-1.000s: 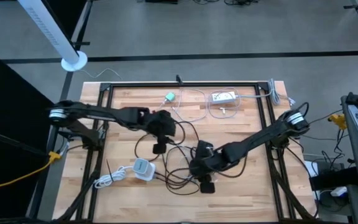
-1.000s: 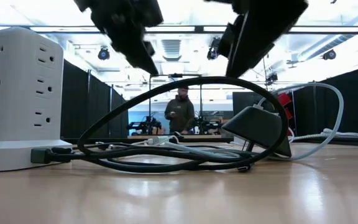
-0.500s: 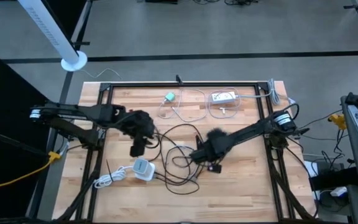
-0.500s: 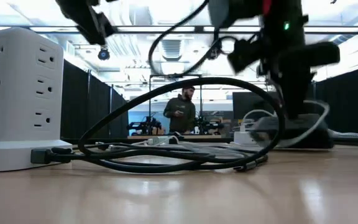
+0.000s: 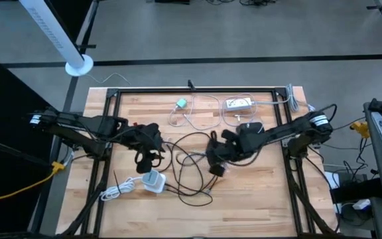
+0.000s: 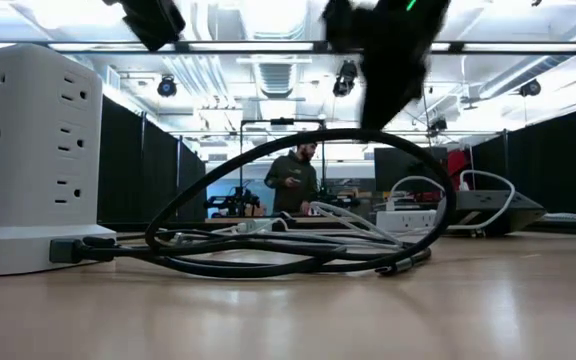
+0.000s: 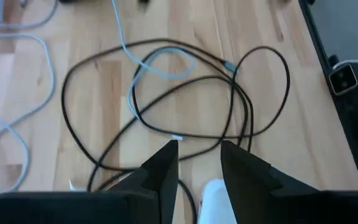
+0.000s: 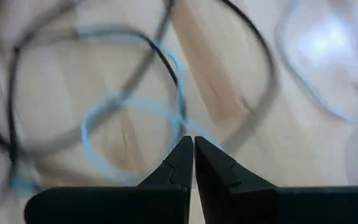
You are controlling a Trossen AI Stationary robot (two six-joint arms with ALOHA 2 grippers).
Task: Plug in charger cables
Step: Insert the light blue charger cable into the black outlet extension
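Observation:
The long black charger cable (image 6: 313, 131) lies in loose loops on the middle of the table, with a thin pale cable (image 7: 157, 62) running through them. More white cables (image 5: 201, 114) lie near the far edge. My left gripper (image 7: 199, 149) hovers open just beyond the white power tower (image 5: 152, 180), above the loops' left side. My right gripper (image 8: 193, 143) is shut, with nothing visible between its fingers. It hangs over the loops' right side (image 5: 216, 169), well above the table in the low view (image 6: 388, 70).
The white power tower (image 6: 33, 160) stands near the front left with a black plug at its base. A white coiled cable (image 5: 115, 192) lies left of the tower. A white oblong power strip (image 5: 239, 103) and a teal plug (image 5: 181, 103) lie at the far edge. A person stands in the room behind.
My right gripper has gone from near the table's front edge toward the far edge and a little left, ending high above the cables. My left gripper has gone toward the left edge, to a spot by the power tower. The black cable's loops lie slightly differently.

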